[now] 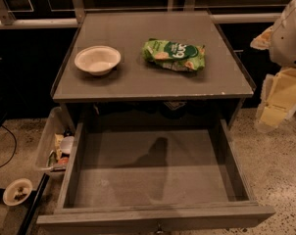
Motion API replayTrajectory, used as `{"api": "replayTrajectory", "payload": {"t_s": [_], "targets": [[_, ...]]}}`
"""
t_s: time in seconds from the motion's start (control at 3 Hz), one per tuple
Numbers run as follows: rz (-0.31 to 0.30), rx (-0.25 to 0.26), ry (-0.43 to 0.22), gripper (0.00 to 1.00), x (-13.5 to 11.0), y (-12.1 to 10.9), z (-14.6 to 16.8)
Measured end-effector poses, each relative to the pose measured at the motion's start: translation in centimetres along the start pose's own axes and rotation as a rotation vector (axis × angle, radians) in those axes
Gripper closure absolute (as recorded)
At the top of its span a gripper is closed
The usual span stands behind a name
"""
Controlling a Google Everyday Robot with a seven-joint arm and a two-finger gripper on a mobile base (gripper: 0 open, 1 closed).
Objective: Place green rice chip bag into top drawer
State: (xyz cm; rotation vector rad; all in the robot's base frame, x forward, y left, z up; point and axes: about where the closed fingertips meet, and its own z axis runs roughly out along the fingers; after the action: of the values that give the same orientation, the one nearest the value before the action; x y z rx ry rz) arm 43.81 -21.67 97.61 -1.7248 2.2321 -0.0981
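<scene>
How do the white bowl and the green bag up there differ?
The white bowl is round and plain; the green rice chip bag is crinkled, with white lettering. The bowl stands upright, left; the bag lies flat, right. Both rest on the cabinet top above the open top drawer; the gripper is at the far right, touching neither.

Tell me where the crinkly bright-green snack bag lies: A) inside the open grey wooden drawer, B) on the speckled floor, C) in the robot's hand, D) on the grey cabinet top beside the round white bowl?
D: the crinkly bright-green snack bag rests on the grey cabinet top, right of the round white bowl; the robot's hand hangs at the right edge of view, away from it.
</scene>
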Motion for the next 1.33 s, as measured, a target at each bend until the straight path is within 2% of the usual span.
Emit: {"api": "replayTrajectory", "payload": {"t_s": [0.33,0.67,1.0,1.33], "targets": [[0.0,0.007,-0.001,0.0,-0.1,-0.1,-0.1],[-0.009,0.046,-0.032,0.0,-1.2,-1.4,0.6],[-0.05,0.112,-0.092,0.0,-2.6,-4.4,1.9],[-0.098,0.148,-0.175,0.0,-4.0,-7.5,3.5]]}}
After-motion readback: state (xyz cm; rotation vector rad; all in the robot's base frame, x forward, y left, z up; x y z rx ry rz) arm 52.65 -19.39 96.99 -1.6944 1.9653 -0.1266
